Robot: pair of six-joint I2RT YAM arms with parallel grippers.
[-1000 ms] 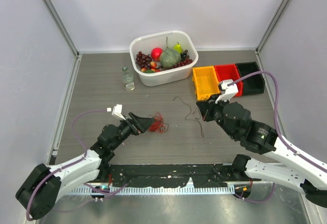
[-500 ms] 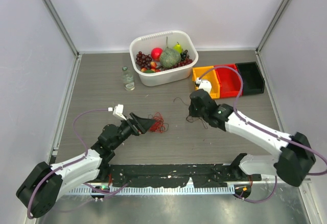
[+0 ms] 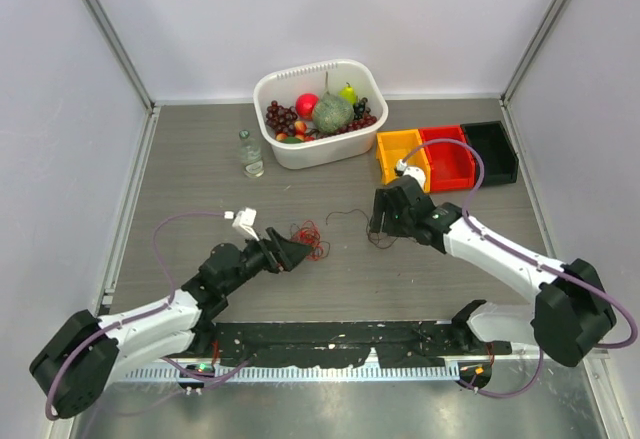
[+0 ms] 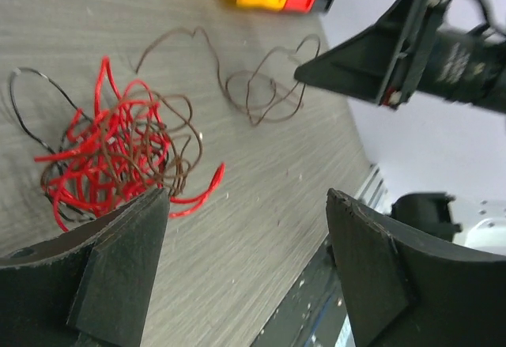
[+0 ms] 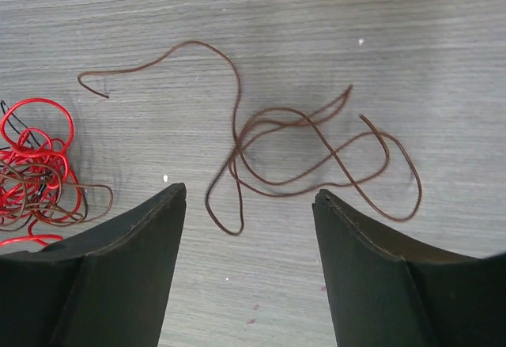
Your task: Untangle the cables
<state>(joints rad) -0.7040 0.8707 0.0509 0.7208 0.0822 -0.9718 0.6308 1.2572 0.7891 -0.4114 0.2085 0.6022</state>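
The cables lie in two lots on the grey table. A tangle of red, black and brown wires [image 3: 311, 240] [image 4: 111, 153] [image 5: 35, 175] sits by the tip of my left gripper [image 3: 298, 252] [image 4: 247, 197]. That gripper is open and low over the table, the tangle just beyond its left finger [image 4: 118, 268]. A single brown wire [image 3: 352, 216] [image 4: 261, 94] [image 5: 300, 149] lies in loose loops apart from the tangle. My right gripper [image 3: 379, 229] [image 5: 250, 193] [image 4: 371, 66] hangs open above it, holding nothing.
A white basin [image 3: 300, 155] of fruit stands at the back, a small glass bottle [image 3: 250, 152] to its left. Orange [image 3: 402, 159], red [image 3: 447, 154] and black [image 3: 490, 149] bins sit at the back right, just behind the right arm.
My right gripper was shut and is now open; the brown wire has dropped onto the table in looser loops. The left gripper has crept slightly right, toward the tangle.
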